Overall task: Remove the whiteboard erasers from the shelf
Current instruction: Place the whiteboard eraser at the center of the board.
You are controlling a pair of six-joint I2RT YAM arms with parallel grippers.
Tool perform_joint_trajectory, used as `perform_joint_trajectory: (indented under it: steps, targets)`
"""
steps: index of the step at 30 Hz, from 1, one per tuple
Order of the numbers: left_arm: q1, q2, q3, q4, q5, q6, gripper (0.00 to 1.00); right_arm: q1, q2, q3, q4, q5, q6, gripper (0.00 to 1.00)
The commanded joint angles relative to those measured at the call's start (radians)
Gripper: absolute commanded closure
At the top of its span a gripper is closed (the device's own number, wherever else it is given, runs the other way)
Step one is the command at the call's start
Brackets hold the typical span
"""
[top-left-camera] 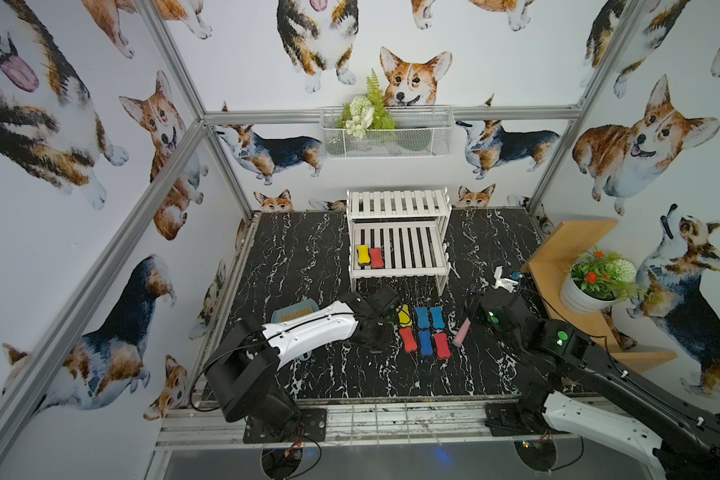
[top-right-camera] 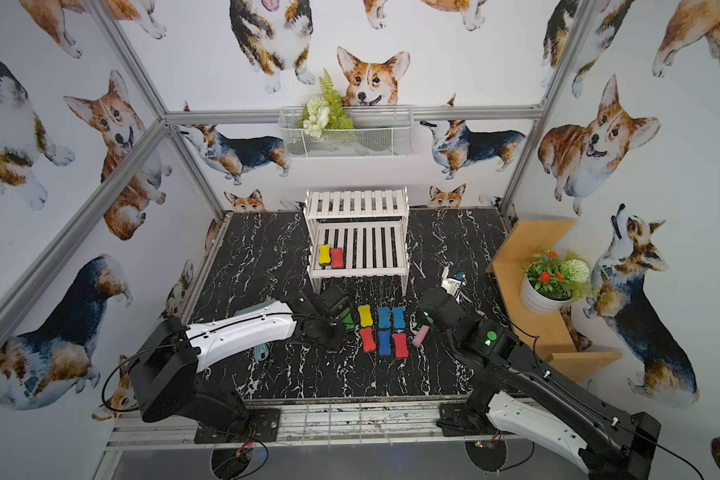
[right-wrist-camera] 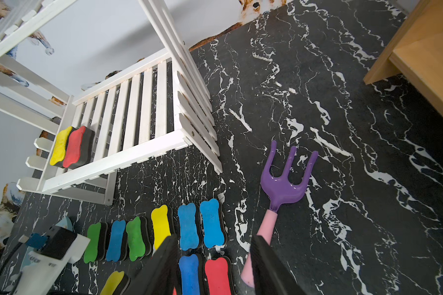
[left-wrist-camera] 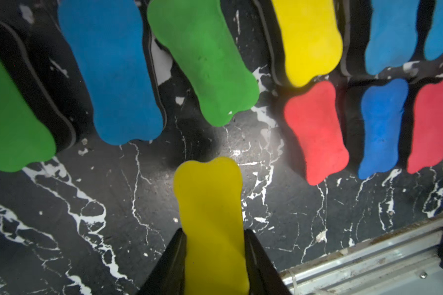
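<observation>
In the left wrist view the left end effector point(left-wrist-camera: 214, 233) is clamped on a yellow eraser point(left-wrist-camera: 210, 201). Its jaws press the pad's 2 long sides, and the long axis runs straight out from them. Beyond the free tip is bare tabletop point(left-wrist-camera: 87, 204), then a green eraser point(left-wrist-camera: 205, 63). A red eraser point(left-wrist-camera: 315, 132) lies off to one side, at the near end of a row of 3. I judge the coming move to be a set-down into the gap beside that red one. Whether the held pad already touches the tabletop I cannot tell.

The right end effector point(right-wrist-camera: 214, 238) has its jaws apart and empty above the rake's pink handle, with the laid-out erasers just beside it.

9 erasers lie on the tabletop, at lower centre of both top views. Farther up the frame, at centre, the shelf point(top-left-camera: 395, 272) holds 2: a yellow shelf eraser point(top-left-camera: 363, 254) and a red shelf eraser point(top-left-camera: 376, 257). They touch at the left end of the lower tier, long axes along the slats. They lie up-frame and slightly left of the left end effector, which is nearer to them than the right.
</observation>
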Motion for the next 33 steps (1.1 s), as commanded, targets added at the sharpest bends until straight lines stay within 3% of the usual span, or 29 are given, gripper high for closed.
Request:
perform_joint_trajectory:
  steps: [1,17,25,33]
  targets:
    - [-0.014,0.028,0.024,0.005,-0.013,0.008,0.67,0.0,-0.001,0.013,-0.017,0.026,-0.012,0.48]
    - [-0.036,0.177,0.107,0.02,-0.039,0.028,0.67,-0.005,-0.031,0.031,-0.057,0.058,-0.01,0.48]
    - [-0.05,0.166,0.117,0.026,-0.024,0.04,0.48,-0.004,-0.035,0.025,-0.061,0.059,-0.005,0.48]
    - [-0.051,0.094,0.151,-0.009,-0.081,0.046,0.45,-0.005,-0.037,0.025,-0.058,0.05,0.003,0.48]
